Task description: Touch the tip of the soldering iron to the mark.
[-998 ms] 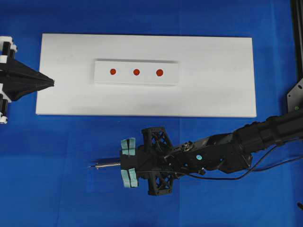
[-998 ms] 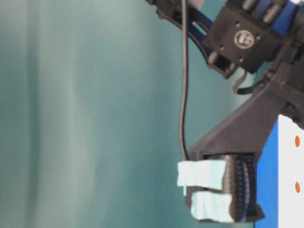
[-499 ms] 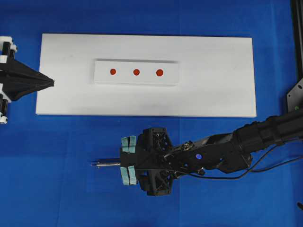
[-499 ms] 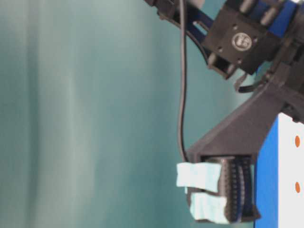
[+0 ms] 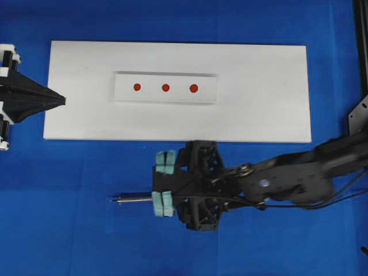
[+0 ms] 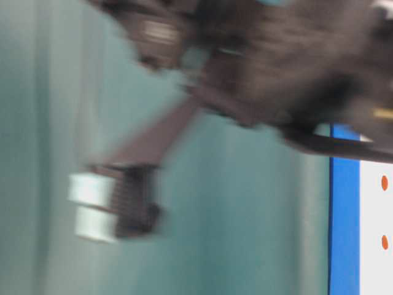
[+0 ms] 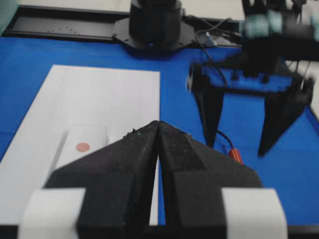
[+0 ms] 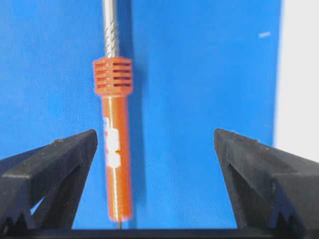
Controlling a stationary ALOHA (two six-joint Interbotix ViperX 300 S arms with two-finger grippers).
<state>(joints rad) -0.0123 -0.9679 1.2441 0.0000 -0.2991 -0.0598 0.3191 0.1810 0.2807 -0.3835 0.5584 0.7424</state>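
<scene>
The soldering iron (image 8: pixel 115 149), with an orange ribbed handle and a silver shaft (image 5: pixel 129 199), lies flat on the blue cloth in front of the white board. My right gripper (image 5: pixel 164 183) hovers over its handle, open wide and holding nothing. In the right wrist view the handle lies nearer the left finger (image 8: pixel 60 159), touching neither. Three red marks (image 5: pixel 165 87) sit in a row on a small white plate (image 5: pixel 207 96) on the board. My left gripper (image 5: pixel 57 100) is shut and empty at the board's left edge. The left wrist view shows one mark (image 7: pixel 82 147).
The big white board (image 5: pixel 259 115) lies on the blue cloth (image 5: pixel 69 218). The iron's black cord (image 5: pixel 322 202) trails to the right under my right arm. A black frame (image 5: pixel 361 52) stands at the right edge. The table-level view is blurred by motion.
My right gripper has risen off the cloth and shifted a little right and toward the board. The iron stays lying on the cloth. The left arm has not moved.
</scene>
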